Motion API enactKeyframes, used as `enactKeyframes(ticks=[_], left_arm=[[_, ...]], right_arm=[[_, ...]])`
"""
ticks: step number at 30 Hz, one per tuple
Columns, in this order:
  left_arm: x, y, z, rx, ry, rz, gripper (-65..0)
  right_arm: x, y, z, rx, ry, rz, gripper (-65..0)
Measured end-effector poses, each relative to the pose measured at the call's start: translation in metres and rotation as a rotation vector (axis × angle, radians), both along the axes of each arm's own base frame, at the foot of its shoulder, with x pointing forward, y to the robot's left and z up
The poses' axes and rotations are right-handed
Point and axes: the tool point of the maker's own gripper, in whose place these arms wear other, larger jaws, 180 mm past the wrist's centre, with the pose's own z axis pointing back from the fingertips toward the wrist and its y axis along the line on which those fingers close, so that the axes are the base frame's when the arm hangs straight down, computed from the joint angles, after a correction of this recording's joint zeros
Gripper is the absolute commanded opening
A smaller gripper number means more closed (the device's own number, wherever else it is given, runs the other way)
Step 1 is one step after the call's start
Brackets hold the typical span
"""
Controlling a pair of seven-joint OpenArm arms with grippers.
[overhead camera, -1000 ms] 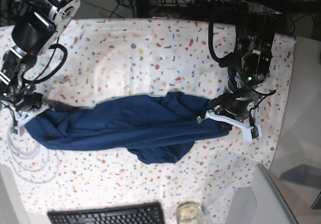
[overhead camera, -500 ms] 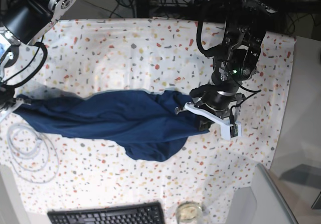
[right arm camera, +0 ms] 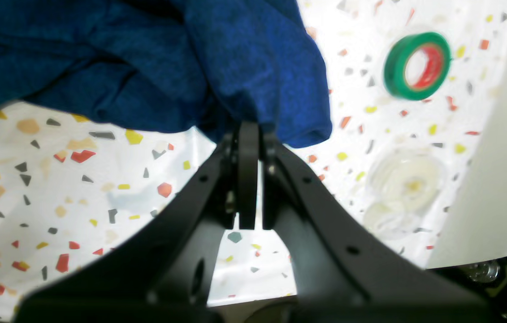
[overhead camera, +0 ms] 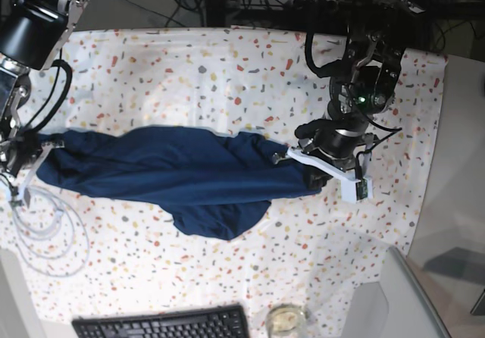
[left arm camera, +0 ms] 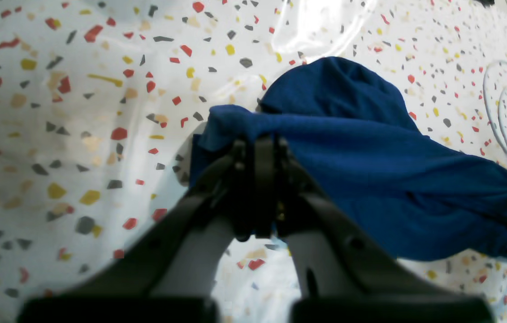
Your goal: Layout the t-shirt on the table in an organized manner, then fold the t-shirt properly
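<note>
The navy-blue t-shirt (overhead camera: 182,175) hangs stretched in a long bunched band across the table (overhead camera: 189,80), with a loose lobe sagging toward the front. My left gripper (overhead camera: 307,170) is shut on its right end; the left wrist view shows the fingers (left arm camera: 257,148) pinching a fold of the t-shirt (left arm camera: 370,157). My right gripper (overhead camera: 39,150) is shut on the left end, and in the right wrist view its closed tips (right arm camera: 249,130) bite the edge of the t-shirt (right arm camera: 244,58).
A coiled white cable (overhead camera: 45,232) lies at the table's left front. A black keyboard (overhead camera: 163,324) and a small glass dish (overhead camera: 286,319) sit at the front edge. A green tape roll (right arm camera: 417,65) and a clear lid (right arm camera: 403,179) lie near my right gripper.
Both grippers have carried the stretched t-shirt away from the table's front edge. It swung left, then back a little to the right. Both grips have held.
</note>
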Motion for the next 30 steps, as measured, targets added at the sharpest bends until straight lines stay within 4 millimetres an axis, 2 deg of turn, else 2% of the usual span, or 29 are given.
enactKeyframes(ticks=[3, 6, 12, 17, 22, 27, 30], left_arm=[[-0.005, 0.005, 0.001, 0.017, -0.003, -0.004, -65.0], [-0.008, 0.006, -0.001, 0.019, 0.006, -0.007, -65.0], [-0.008, 0.006, -0.001, 0.020, 0.004, -0.006, -65.0], [-0.008, 0.007, -0.001, 0.023, 0.004, -0.006, -65.0], [-0.009, 0.007, -0.001, 0.022, 0.006, -0.006, -65.0], [-0.011, 0.009, -0.003, 0.030, 0.012, -0.010, -65.0], [-0.010, 0.013, 0.002, 0.044, 0.002, -0.015, -65.0]], right_arm=[[0.004, 0.003, 0.008, -0.001, -0.029, 0.002, -64.8], [0.007, -0.002, 0.020, -0.030, -0.061, 0.002, -64.8], [0.001, -0.002, 0.016, -0.030, -0.043, 0.002, -64.8], [0.003, -0.002, 0.018, -0.032, -0.047, 0.005, -64.7], [0.016, 0.005, 0.024, -0.066, -0.053, 0.075, -64.7], [0.012, 0.006, 0.021, -0.065, -0.024, 0.072, -64.7], [0.016, 0.004, 0.025, -0.071, -0.030, 0.070, -64.7]])
